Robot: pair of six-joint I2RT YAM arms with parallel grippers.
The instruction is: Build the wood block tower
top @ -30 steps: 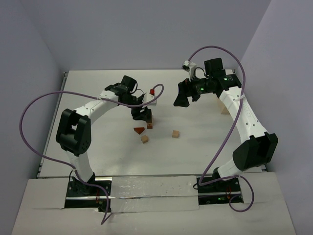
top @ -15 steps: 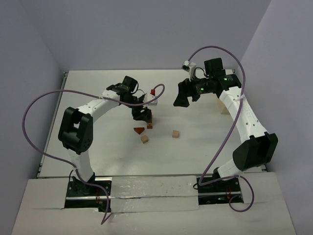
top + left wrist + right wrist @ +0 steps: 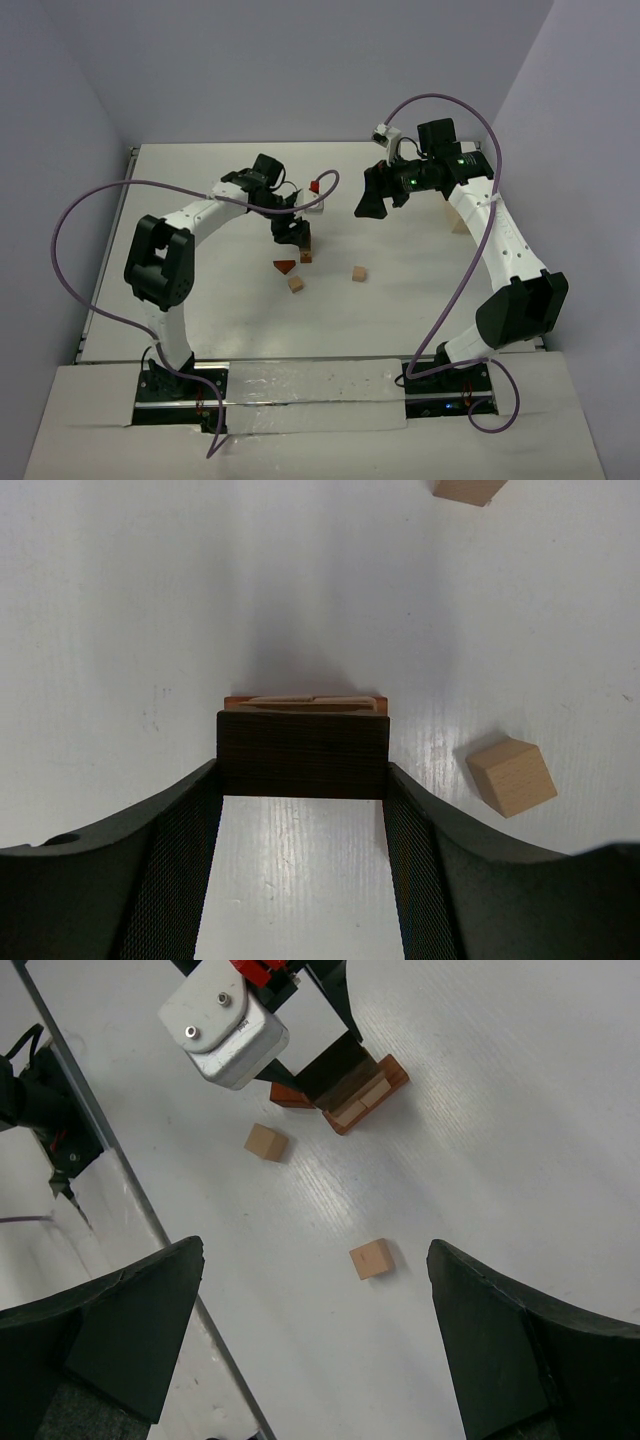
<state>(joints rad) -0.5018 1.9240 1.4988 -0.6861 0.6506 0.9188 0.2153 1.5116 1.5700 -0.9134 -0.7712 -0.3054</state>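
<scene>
Left wrist view: the left gripper (image 3: 303, 780) pinches a dark block (image 3: 303, 755) by its two ends, so the block's long axis runs from finger to finger. Directly beneath it, and lined up with it, is the top of the wood block tower (image 3: 305, 704), a low stack near the middle of the table (image 3: 200, 200). The coming move looks like a straight descent and release. The right gripper (image 3: 315, 1252) hangs spread wide, well apart toward the right edge. Two cubes (image 3: 296, 284) and a reddish wedge (image 3: 285, 266) lie toward the near edge. A pale box (image 3: 461, 218) by the right edge is mostly hidden; its contents cannot be told.
</scene>
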